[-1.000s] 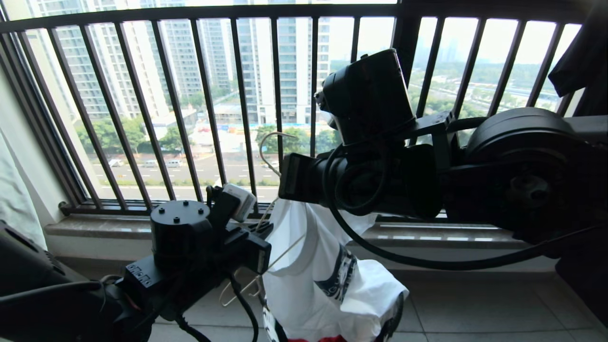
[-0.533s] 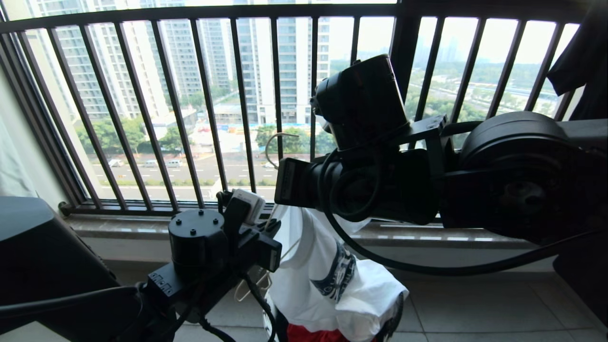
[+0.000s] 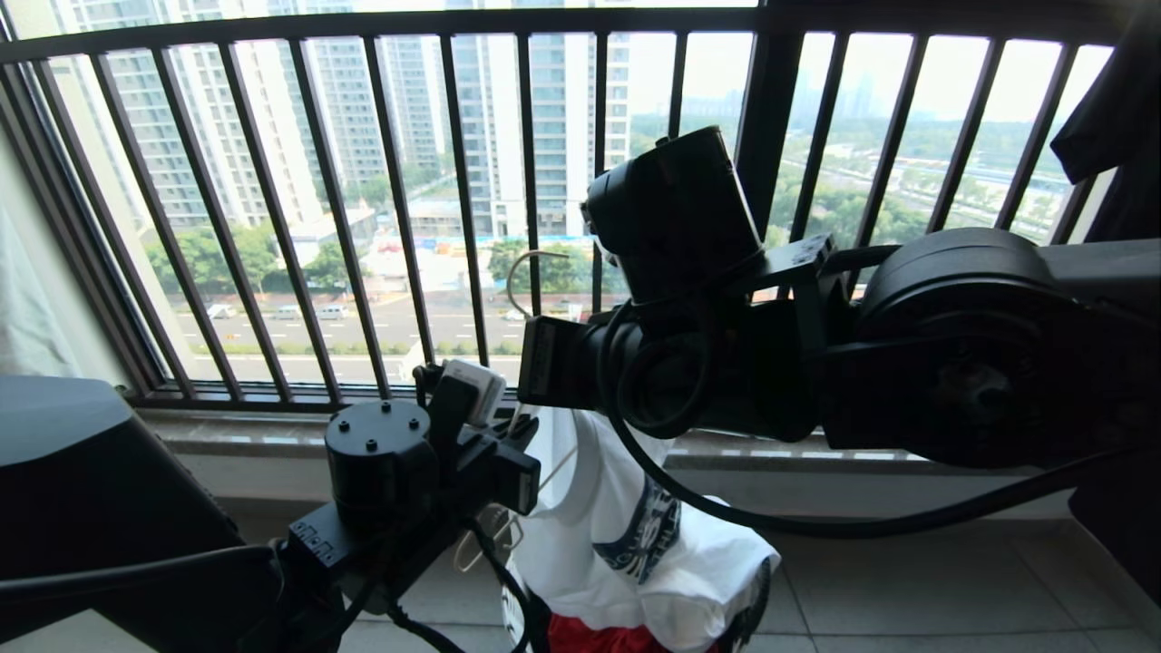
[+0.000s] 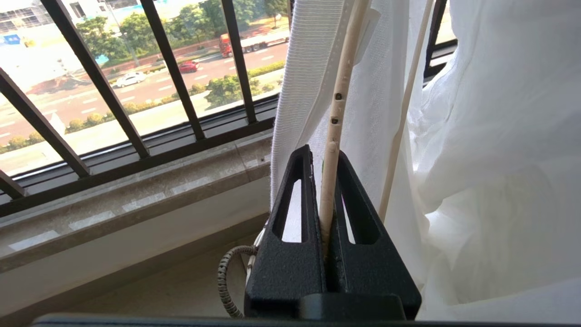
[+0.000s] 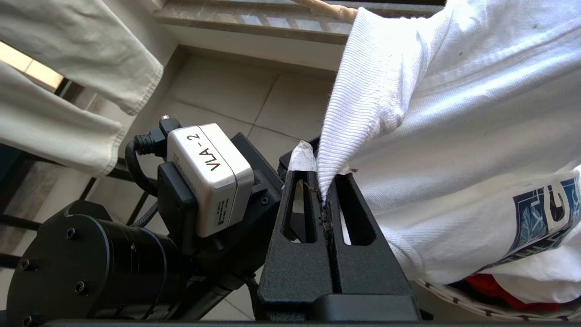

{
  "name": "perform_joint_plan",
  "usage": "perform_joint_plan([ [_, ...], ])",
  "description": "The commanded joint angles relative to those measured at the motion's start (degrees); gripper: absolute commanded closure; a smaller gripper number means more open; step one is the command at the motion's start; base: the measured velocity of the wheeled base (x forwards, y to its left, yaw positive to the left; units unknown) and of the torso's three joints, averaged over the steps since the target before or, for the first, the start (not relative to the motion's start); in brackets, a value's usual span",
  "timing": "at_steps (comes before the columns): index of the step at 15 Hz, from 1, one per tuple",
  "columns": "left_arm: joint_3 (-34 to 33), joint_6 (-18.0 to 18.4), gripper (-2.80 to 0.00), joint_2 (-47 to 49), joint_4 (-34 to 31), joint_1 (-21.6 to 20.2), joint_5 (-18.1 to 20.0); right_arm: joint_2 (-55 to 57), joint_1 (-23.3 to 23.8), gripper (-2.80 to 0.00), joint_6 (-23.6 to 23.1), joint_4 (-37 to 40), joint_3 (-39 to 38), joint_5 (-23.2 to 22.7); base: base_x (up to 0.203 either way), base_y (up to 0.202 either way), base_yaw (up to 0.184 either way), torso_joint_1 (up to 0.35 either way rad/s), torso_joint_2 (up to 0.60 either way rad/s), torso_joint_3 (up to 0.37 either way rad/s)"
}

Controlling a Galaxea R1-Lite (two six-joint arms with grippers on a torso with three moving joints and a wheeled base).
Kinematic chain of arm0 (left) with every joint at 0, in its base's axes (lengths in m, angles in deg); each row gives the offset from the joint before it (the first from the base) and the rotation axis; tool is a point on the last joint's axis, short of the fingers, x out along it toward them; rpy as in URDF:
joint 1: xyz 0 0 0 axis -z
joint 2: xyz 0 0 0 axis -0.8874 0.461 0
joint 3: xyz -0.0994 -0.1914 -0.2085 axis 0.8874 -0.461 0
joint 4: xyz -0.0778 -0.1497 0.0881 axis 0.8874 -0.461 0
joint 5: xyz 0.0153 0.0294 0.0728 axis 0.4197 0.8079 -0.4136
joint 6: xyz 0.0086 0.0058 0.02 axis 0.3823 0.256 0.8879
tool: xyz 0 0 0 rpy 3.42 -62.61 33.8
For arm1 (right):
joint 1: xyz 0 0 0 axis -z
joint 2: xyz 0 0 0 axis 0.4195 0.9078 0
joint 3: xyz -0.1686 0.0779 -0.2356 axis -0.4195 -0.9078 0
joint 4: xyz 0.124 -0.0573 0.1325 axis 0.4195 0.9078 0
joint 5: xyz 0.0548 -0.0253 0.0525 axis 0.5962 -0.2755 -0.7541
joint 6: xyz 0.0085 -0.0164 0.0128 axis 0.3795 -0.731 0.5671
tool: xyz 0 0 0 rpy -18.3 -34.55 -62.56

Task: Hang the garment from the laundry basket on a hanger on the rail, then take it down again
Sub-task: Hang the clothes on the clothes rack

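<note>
Left pincer [image 4: 327, 156] clamps hanger [image 4: 338, 109] inside garment [image 4: 490, 150].

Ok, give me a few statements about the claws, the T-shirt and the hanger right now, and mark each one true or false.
1. The left claw is shut on the hanger. True.
2. The right claw is open and holds nothing. False: it is shut on the ribbed edge of the T-shirt.
3. The hanger's hook is over a rail. False: it stands free in front of the window bars.
4. A red garment lies under the T-shirt. True.
5. The T-shirt is spread flat on the floor. False: it hangs bunched between the two claws.
</note>
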Motion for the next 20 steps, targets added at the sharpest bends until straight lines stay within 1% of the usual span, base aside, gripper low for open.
perform_joint_plan([
  [1,1.1,-0.1,0.00,1.2,0.9,0.0,-1.9,0.6,0.0,0.00,-0.6,0.0,-0.2,0.1,0.000,0.000,0.000,0.000,0.00,0.000],
  [2,1.6,-0.2,0.00,1.7,1.9,0.0,-2.8,0.6,0.0,0.00,-1.3,0.0,-0.4,0.1,0.000,0.000,0.000,0.000,0.00,0.000],
  [5,1.5,-0.4,0.00,2.6,4.9,0.1,-2.9,0.6,0.0,0.00,-1.3,0.0,-0.4,0.2,0.000,0.000,0.000,0.000,0.00,0.000],
  [9,0.5,-0.5,0.00,2.7,5.3,1.7,-2.9,0.6,0.4,0.00,-1.3,-0.1,-0.3,0.3,0.000,0.000,0.000,0.000,0.00,0.000],
  [11,0.6,-0.5,0.00,2.8,5.3,1.7,-2.9,0.6,0.5,0.00,-1.4,-0.7,-0.3,0.3,0.000,0.000,0.000,0.000,0.00,0.000],
  [13,0.9,-1.4,0.00,2.6,5.3,1.7,-2.9,0.6,0.5,0.00,-2.0,-0.7,-0.4,0.3,0.000,0.000,0.000,0.000,0.00,0.000],
  [14,0.9,-1.5,0.00,2.6,5.3,1.7,-2.9,0.6,0.5,-2.80,-2.0,-0.7,-0.4,0.5,0.000,0.000,0.000,0.000,0.00,0.000],
  [16,1.0,-1.8,0.00,2.1,5.4,1.4,-3.0,0.6,0.5,-2.80,-2.0,-0.7,-0.4,1.2,0.000,0.000,0.000,0.000,0.00,0.000],
  [18,2.1,-3.7,0.00,1.2,6.2,0.8,-3.1,0.6,0.5,-2.80,-2.0,-0.7,-0.4,1.2,0.000,0.000,0.000,0.000,0.00,0.000],
  [20,2.2,-4.0,0.00,1.0,6.5,0.0,-3.1,0.4,0.7,-2.80,-2.0,-0.7,-0.3,1.3,0.000,0.000,0.000,0.000,0.00,0.000],
])
